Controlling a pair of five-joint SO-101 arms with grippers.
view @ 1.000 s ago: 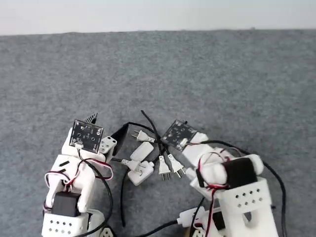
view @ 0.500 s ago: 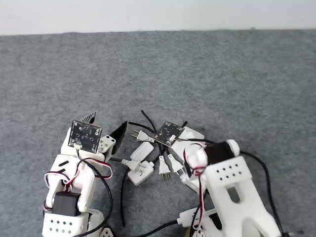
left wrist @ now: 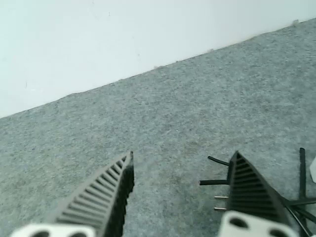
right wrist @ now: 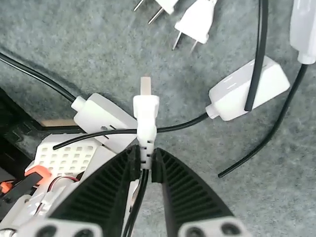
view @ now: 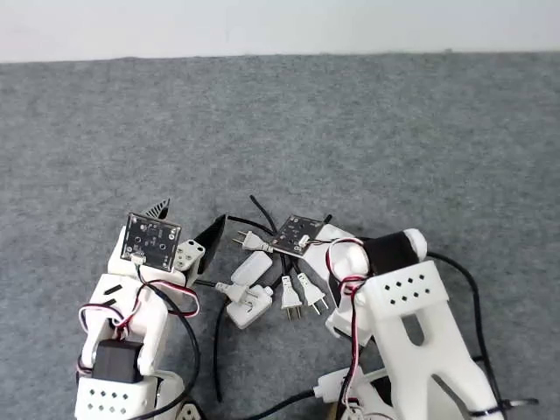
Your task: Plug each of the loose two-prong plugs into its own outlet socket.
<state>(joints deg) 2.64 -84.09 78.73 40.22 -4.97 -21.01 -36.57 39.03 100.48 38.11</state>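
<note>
We see the right pincer (right wrist: 144, 154) closed on a white two-prong plug (right wrist: 146, 111). Its fingers clamp the ribbed neck where the cord leaves, so the plug's body and prongs stick out past the fingertips. Beyond the plug lie a white outlet socket (right wrist: 249, 89) with a black cord (right wrist: 259, 44) running across it, and two loose plugs (right wrist: 197, 22) side by side on the grey tabletop (right wrist: 74, 44). The left pincer (left wrist: 182, 157) stands open with nothing between its fingers, high over the tabletop. Just beside one finger we make out two bare prongs (left wrist: 221, 203) and some cord ends, and a white wall (left wrist: 148, 34) rises past the tabletop's far edge. The high view gives us the layout that the wrist views lack: another plug (view: 248, 239) lies between the two wrists, its prongs toward the left arm (view: 131, 306). The right arm (view: 394, 297) leans over the near right side of the cluster of plugs and sockets.
</note>
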